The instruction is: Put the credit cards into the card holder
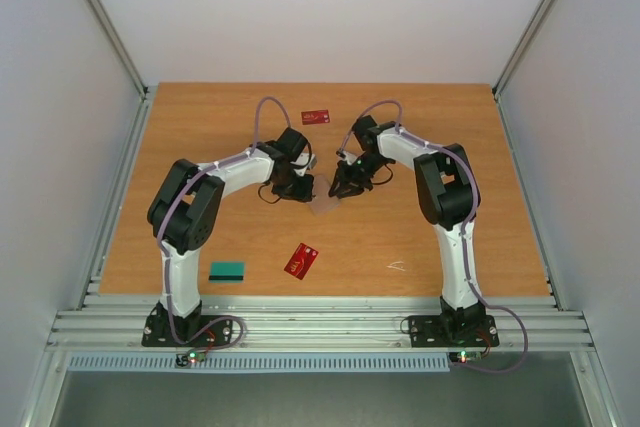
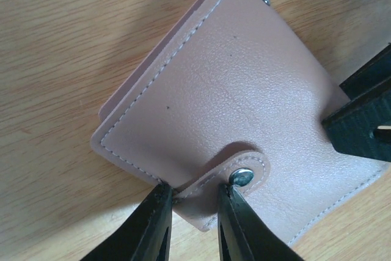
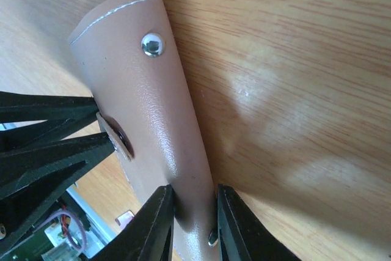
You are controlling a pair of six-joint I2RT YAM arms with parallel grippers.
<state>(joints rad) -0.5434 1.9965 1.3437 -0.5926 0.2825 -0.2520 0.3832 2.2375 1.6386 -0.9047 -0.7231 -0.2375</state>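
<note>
The card holder (image 1: pixel 325 199), a pinkish-tan stitched sleeve with a snap strap, is held between both grippers at the table's middle. My left gripper (image 1: pixel 306 190) is shut on the holder's snap strap (image 2: pixel 235 178), with its fingertips on either side of the strap in the left wrist view (image 2: pixel 195 191). My right gripper (image 1: pixel 343 187) is shut on the opposite edge of the holder (image 3: pixel 146 102), pinching it in the right wrist view (image 3: pixel 194 194). One red card (image 1: pixel 316 116) lies far back. Another red card (image 1: pixel 301 260) and the teal-green card (image 1: pixel 227 270) lie near the front.
A tiny white scrap (image 1: pixel 397 266) lies at the front right. Grey walls and metal rails (image 1: pixel 300 322) border the wooden table (image 1: pixel 450 147). The other arm's black fingers (image 2: pixel 366 120) show at the right of the left wrist view.
</note>
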